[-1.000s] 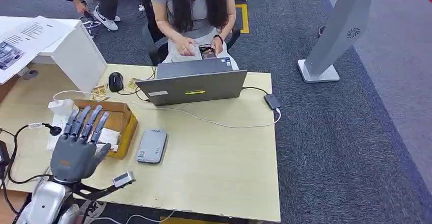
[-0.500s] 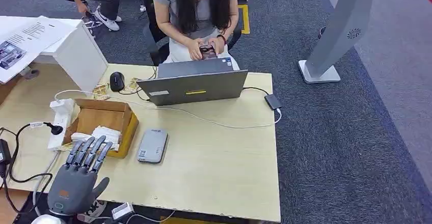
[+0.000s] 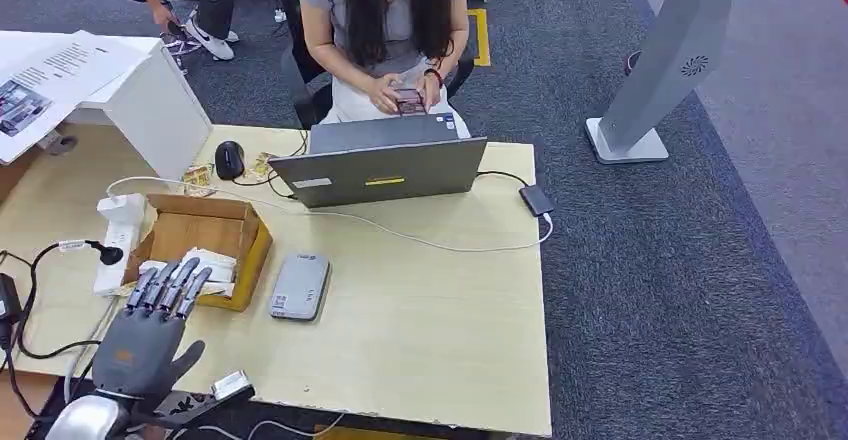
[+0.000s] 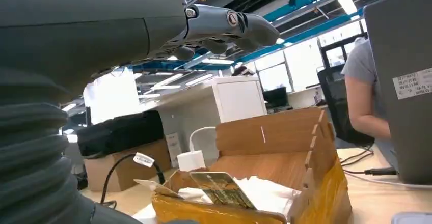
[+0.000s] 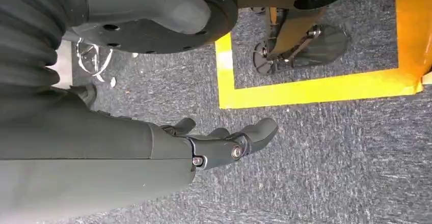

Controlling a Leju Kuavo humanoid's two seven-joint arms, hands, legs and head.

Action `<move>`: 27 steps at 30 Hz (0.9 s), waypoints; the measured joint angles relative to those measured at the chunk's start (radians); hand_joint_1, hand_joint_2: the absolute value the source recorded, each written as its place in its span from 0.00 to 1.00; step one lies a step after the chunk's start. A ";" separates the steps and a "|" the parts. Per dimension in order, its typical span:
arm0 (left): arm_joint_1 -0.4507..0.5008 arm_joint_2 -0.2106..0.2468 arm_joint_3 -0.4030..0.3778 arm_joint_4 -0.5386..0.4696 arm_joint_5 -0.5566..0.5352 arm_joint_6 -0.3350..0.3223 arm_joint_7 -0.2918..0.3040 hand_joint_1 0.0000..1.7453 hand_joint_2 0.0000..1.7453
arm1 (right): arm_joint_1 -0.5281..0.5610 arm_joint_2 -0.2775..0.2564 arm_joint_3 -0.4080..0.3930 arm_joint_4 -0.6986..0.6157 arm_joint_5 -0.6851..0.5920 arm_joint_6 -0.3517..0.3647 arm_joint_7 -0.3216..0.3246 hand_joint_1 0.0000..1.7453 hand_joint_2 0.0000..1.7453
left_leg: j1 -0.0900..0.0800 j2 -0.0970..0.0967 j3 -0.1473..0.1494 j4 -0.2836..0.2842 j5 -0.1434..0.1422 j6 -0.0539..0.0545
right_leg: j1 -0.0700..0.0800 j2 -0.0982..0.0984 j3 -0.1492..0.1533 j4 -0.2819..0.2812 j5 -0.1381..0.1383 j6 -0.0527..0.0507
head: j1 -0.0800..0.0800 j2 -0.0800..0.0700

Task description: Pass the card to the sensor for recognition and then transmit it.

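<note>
My left hand (image 3: 147, 333) hovers over the table's near left edge, empty, with its fingers straight and apart and its fingertips (image 3: 170, 282) reaching the near rim of the open cardboard box (image 3: 205, 228). In the left wrist view the hand (image 4: 127, 28) hangs above that box (image 4: 285, 142). A card with a green print (image 4: 221, 188) leans inside the box's near wall on white papers (image 3: 208, 264). A flat grey sensor (image 3: 299, 286) lies just right of the box. My right hand (image 5: 224, 143) hangs over the carpet with loosely spread fingers, holding nothing.
A grey laptop (image 3: 380, 168) stands at the table's far edge, with a person (image 3: 385, 20) seated behind it holding a phone. A white cable (image 3: 420, 238) crosses the table. A power strip (image 3: 117, 235) and black cables (image 3: 40, 300) lie left of the box. A mouse (image 3: 229, 159) sits far left.
My left hand dropped from above the box back toward the table's near edge, then crept slightly forward until its fingertips reach the box rim. The person has shifted the phone a little.
</note>
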 joint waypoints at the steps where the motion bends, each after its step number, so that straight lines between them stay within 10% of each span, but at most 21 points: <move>1: -0.002 -0.001 0.001 0.003 0.000 0.000 -0.001 0.00 1.00 | 0.000 0.000 0.000 0.000 0.002 0.000 0.000 0.00 1.00 | 0.000 0.000 0.000 0.000 0.000 0.000 | 0.000 0.000 0.000 0.000 0.000 0.000 | 0.000 0.000; 27: -0.136 -0.033 0.005 0.104 -0.012 -0.031 -0.007 0.00 1.00 | -0.001 0.000 0.000 0.000 0.023 0.011 0.015 0.00 1.00 | 0.000 -0.002 0.000 0.000 0.001 0.000 | 0.000 -0.002 0.000 0.000 0.000 0.000 | 0.000 0.000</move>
